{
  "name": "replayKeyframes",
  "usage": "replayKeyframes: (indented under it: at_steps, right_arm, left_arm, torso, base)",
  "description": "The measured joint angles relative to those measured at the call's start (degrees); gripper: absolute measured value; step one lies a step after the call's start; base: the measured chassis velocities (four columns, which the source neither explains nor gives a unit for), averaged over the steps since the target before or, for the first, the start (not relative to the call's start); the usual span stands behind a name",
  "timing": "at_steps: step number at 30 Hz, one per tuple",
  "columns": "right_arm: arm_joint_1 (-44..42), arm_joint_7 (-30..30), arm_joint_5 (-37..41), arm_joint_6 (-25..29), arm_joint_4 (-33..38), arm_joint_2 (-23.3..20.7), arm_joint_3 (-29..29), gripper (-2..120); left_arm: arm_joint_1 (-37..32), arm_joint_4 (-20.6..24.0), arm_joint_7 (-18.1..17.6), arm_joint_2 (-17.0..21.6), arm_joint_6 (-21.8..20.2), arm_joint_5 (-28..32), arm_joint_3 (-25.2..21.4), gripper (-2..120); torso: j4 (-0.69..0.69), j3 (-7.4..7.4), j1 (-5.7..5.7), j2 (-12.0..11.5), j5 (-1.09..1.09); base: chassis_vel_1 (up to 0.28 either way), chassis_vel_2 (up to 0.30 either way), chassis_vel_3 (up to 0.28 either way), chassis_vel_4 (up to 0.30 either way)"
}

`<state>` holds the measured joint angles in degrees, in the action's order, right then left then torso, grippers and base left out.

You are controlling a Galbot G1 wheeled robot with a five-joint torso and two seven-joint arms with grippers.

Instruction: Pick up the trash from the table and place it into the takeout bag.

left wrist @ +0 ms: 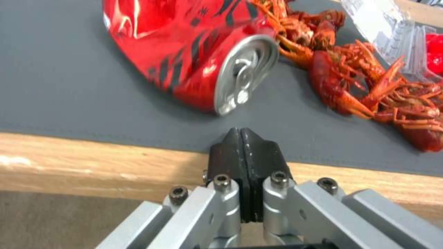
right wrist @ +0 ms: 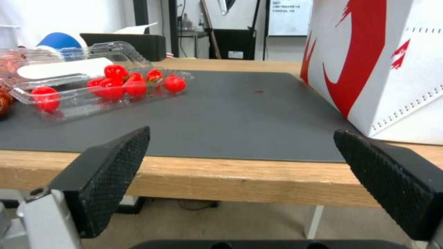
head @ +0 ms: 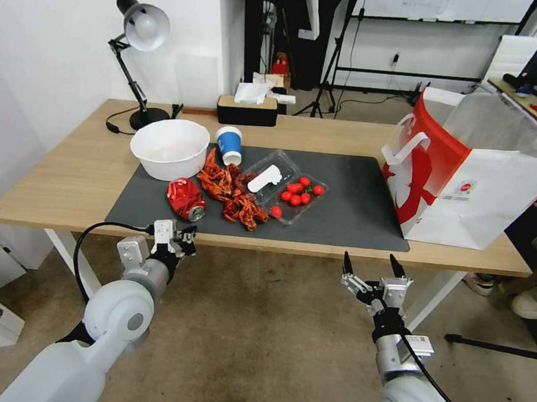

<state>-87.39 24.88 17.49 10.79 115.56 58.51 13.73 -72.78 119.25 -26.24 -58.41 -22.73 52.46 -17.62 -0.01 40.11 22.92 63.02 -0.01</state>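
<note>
The light-wood table [head: 66, 176] runs across the middle of the head view, with a dark grey mat [head: 349, 201] covering its centre. On the mat's left part lies the trash: a crushed red drink can [head: 186, 198] on its side near the mat's front edge, a heap of red crayfish shells [head: 232, 195] just right of it, a blue paper cup [head: 229, 144] lying on its side behind the shells, and an open clear plastic clamshell tray [head: 282, 180] holding red cherry tomatoes [head: 300, 191] and a white card. A white bowl [head: 169, 148] sits at the mat's rear left corner. The takeout bag [head: 468, 179], white with a red side panel and white handles, stands upright at the right of the frame, on the mat's right edge, mouth open.

The left gripper [head: 179, 234] hangs at lower left of the head view, just in front of the table's front edge and directly before the can. In the left wrist view the left gripper [left wrist: 241, 138] has its black fingertips pressed together, clenched on nothing, with the can [left wrist: 193, 52] close ahead on the mat and not touched.

The right gripper [head: 370, 266] is at lower centre-right of the head view, below the table edge, its fingers spread wide and empty. In the right wrist view the two textured pads [right wrist: 115, 173] stand far apart, the bag [right wrist: 383, 65] at upper right and the tomato tray [right wrist: 92, 86] at upper left
</note>
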Motion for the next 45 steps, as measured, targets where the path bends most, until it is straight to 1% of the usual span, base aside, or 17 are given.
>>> replayKeyframes:
  at_steps: [4, 6, 7, 8, 9, 11, 14, 16, 17, 20, 23, 24, 26, 28, 29, 32, 45]
  right_arm:
    - [0.0, 0.0, 0.0, 0.0, 0.2, 0.0, 0.0, 100]
    - [0.0, 0.0, 0.0, 0.0, 0.4, -0.1, 0.0, 100]
    - [0.0, 0.0, 0.0, 0.0, 0.4, -0.1, 0.0, 100]
    - [0.0, 0.0, 0.0, 0.0, 0.4, -0.1, 0.0, 100]
    - [0.0, 0.0, 0.0, 0.0, 0.5, -0.1, -0.1, 100]
    - [0.0, 0.1, -0.1, 0.0, 0.5, -0.1, -0.1, 100]
    - [0.0, 0.1, -0.2, 0.0, 0.7, 0.1, -0.2, 100]
    - [0.0, 0.1, -0.2, 0.0, 0.7, 0.1, -0.2, 100]
    - [0.0, 0.2, -0.3, 0.0, 0.7, 0.1, -0.2, 100]
    - [0.0, 0.2, -0.3, 0.0, 0.7, 0.1, -0.2, 100]
    - [0.1, 0.2, -0.3, 0.0, 0.8, 0.1, -0.2, 100]
    - [0.1, 0.2, -0.3, 0.0, 0.8, 0.1, -0.2, 100]
    - [0.2, 0.2, -0.3, -0.2, 0.9, 0.1, -0.2, 100]
    - [0.1, 0.2, -0.3, -0.2, 0.9, 0.1, -0.2, 100]
    - [0.1, 0.3, -0.3, -0.2, 0.9, 0.1, -0.2, 100]
    - [0.0, 0.3, -0.3, -0.2, 0.9, 0.2, -0.2, 100]
    - [0.5, 0.5, -0.3, -0.4, 0.0, 0.7, -0.1, 100]
  left_arm:
    - [-0.5, 0.6, 0.5, 0.2, 0.0, -1.6, -0.4, 0]
    - [-1.2, 1.0, 3.1, 0.6, 0.9, -8.6, -1.0, 2]
    - [-1.5, 1.1, 5.0, 0.8, 1.4, -13.0, -1.3, 7]
    - [-1.5, 1.1, 5.0, 0.8, 1.4, -13.0, -1.3, 7]
    - [-2.0, 1.6, 6.9, 1.1, 1.9, -17.6, -1.8, 12]
    - [-2.3, 1.9, 7.8, 1.2, 2.0, -19.8, -2.1, 15]
    - [-3.6, 2.2, 10.4, 1.9, 2.6, -28.8, -3.3, 33]
    - [-3.8, 2.2, 10.8, 2.0, 2.8, -29.9, -3.5, 36]
    - [-4.2, 2.2, 11.3, 2.2, 3.3, -31.3, -3.8, 45]
    - [-4.2, 1.8, 11.9, 2.3, 4.0, -32.2, -3.9, 50]
    - [-3.0, -1.1, 14.6, 2.6, 6.2, -34.2, -3.9, 65]
    - [-3.0, -1.1, 14.6, 2.6, 6.2, -34.2, -3.9, 65]
    - [-1.2, -3.6, 17.9, 3.3, 7.7, -35.0, -3.9, 79]
    - [-0.7, -4.2, 18.7, 3.6, 7.9, -35.0, -3.9, 80]
    - [0.1, -5.0, 19.5, 3.9, 8.2, -35.0, -3.7, 86]
    - [1.1, -6.1, 20.7, 4.2, 8.3, -34.8, -3.1, 97]
    - [2.0, -8.4, 21.9, 4.5, 8.5, -33.5, -2.0, 100]
  torso:
    - [0.01, 0.00, 0.00, 0.0, 0.01]
    - [0.01, 0.00, 0.00, 0.0, 0.01]
    - [0.01, 0.00, 0.00, 0.0, 0.01]
    - [0.01, 0.00, 0.00, 0.0, 0.01]
    - [0.01, 0.00, 0.00, 0.0, 0.01]
    - [0.01, 0.00, 0.00, 0.0, 0.01]
    - [0.01, -0.01, 0.00, 0.0, 0.01]
    - [0.01, -0.01, 0.00, 0.0, 0.01]
    - [0.01, -0.01, 0.00, 0.0, 0.01]
    - [0.01, -0.01, 0.00, 0.0, 0.02]
    - [0.01, -0.01, 0.00, 0.0, 0.01]
    - [0.01, -0.01, 0.00, 0.0, 0.01]
    - [0.00, -0.01, 0.00, 0.0, 0.01]
    - [0.00, -0.01, 0.00, 0.0, 0.01]
    - [0.00, -0.01, 0.00, 0.0, 0.02]
    - [0.00, -0.01, 0.00, 0.0, 0.02]
    - [0.01, -0.01, 0.00, 0.0, 0.01]
  base:
    - [0.000, 0.000, 0.000, 0.000]
    - [0.000, 0.000, 0.000, 0.000]
    - [0.000, 0.000, 0.000, 0.000]
    - [0.000, 0.000, 0.000, 0.000]
    - [0.000, 0.000, 0.000, 0.000]
    - [0.000, 0.000, 0.000, 0.000]
    - [0.000, 0.000, 0.000, 0.000]
    - [0.000, 0.000, 0.000, 0.000]
    - [0.000, 0.000, 0.000, 0.000]
    - [0.000, 0.000, 0.000, 0.000]
    - [0.000, 0.000, 0.000, 0.000]
    - [0.000, 0.000, 0.000, 0.000]
    - [0.000, 0.000, 0.000, 0.000]
    - [0.000, 0.000, 0.000, 0.000]
    - [0.000, 0.000, 0.000, 0.000]
    - [0.000, 0.000, 0.000, 0.000]
    - [0.000, 0.000, 0.000, 0.000]
